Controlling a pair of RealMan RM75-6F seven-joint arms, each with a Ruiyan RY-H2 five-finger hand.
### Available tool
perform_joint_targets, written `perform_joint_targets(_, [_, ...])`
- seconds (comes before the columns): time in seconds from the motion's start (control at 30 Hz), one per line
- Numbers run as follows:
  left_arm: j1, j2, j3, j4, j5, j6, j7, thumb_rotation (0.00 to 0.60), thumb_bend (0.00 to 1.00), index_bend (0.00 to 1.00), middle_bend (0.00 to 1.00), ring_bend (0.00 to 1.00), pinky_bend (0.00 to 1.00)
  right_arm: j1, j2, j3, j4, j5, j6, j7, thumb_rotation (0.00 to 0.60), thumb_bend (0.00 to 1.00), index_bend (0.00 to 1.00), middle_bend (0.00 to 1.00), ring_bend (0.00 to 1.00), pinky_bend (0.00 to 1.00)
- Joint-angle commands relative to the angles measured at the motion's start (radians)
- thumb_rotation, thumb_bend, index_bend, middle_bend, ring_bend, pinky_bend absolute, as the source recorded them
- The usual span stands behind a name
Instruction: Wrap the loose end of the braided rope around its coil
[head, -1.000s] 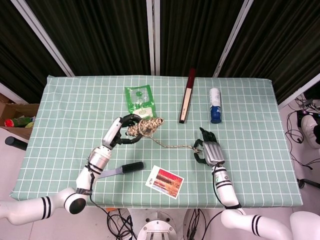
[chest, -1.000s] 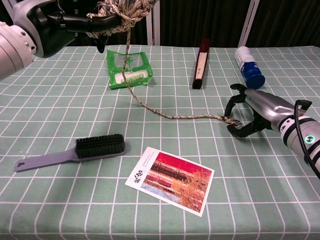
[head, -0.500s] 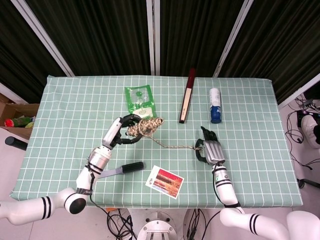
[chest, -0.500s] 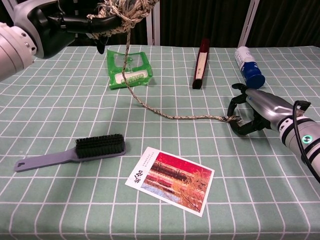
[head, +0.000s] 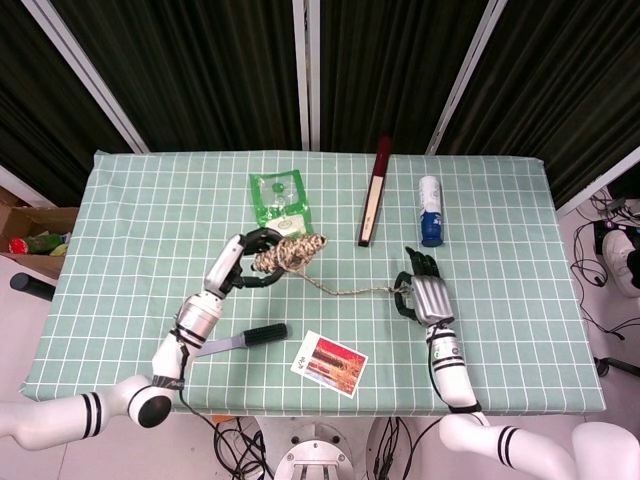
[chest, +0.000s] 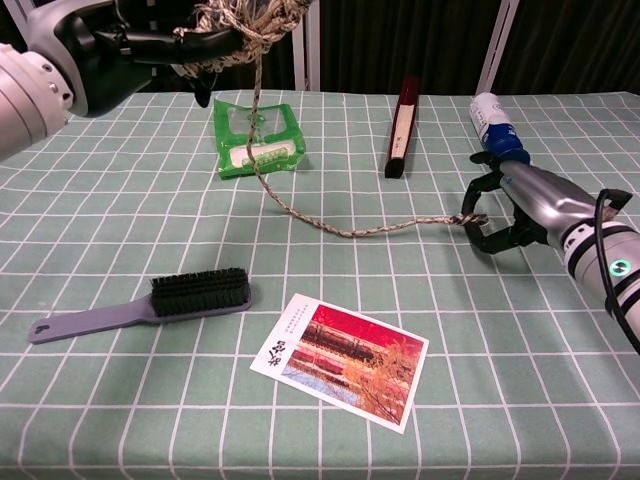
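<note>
the head view looks almost straight down from high above, taking in the whole counter (head: 130, 200) with the dark curtains at 12 o'clock and the robot's own arms entering from 6 o'clock. the chest view sits low and near, facing 12 o'clock across the counter's front half. both share the brush (head: 245, 338), postcard (chest: 345, 358), green packet (chest: 255, 136), rope (chest: 330, 226) and right hand (chest: 508, 212)

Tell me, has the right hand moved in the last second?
Yes. The right hand, pinching the rope end, has drawn back toward the blue-capped bottle.
</note>
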Motion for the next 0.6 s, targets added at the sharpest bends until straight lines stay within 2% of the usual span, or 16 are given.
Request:
perform_joint_targets(0.03, [0.004, 0.001, -0.008, 0.001, -0.009, 0.004, -0.011, 0.600, 0.45, 0.80, 0.79, 0.65, 0.64, -0.005, 0.033, 0.010, -0.031, -0.050, 0.032, 0.057, 0.600, 0.50, 0.79, 0.09, 0.00, 0.00])
perform_joint_targets(0.23, [0.012, -0.010, -0.072, 0.001, -0.095, 0.020, -0.047, 0.600, 0.45, 0.79, 0.79, 0.65, 0.64, -0.021, 0.104, -0.022, -0.101, -0.211, 0.118, 0.203, 0.600, 0.51, 0.91, 0.14, 0.00, 0.00])
perform_joint_targets(0.37, [0.009, -0.026, -0.102, 0.017, -0.142, 0.039, -0.004, 0.600, 0.46, 0.79, 0.79, 0.65, 0.64, -0.034, 0.139, -0.049, -0.158, -0.328, 0.199, 0.313, 0.600, 0.53, 0.98, 0.17, 0.00, 0.00])
perform_joint_targets(0.47, [-0.004, -0.049, -0.127, 0.053, -0.197, 0.048, 0.054, 0.600, 0.45, 0.79, 0.79, 0.65, 0.64, -0.040, 0.160, -0.062, -0.201, -0.417, 0.273, 0.327, 0.600, 0.53, 1.00, 0.19, 0.00, 0.00])
perform_joint_targets(0.6, [-0.021, -0.071, -0.140, 0.083, -0.249, 0.061, 0.154, 0.600, 0.45, 0.79, 0.79, 0.65, 0.64, -0.035, 0.180, -0.056, -0.260, -0.482, 0.326, 0.295, 0.600, 0.54, 1.00, 0.19, 0.00, 0.00])
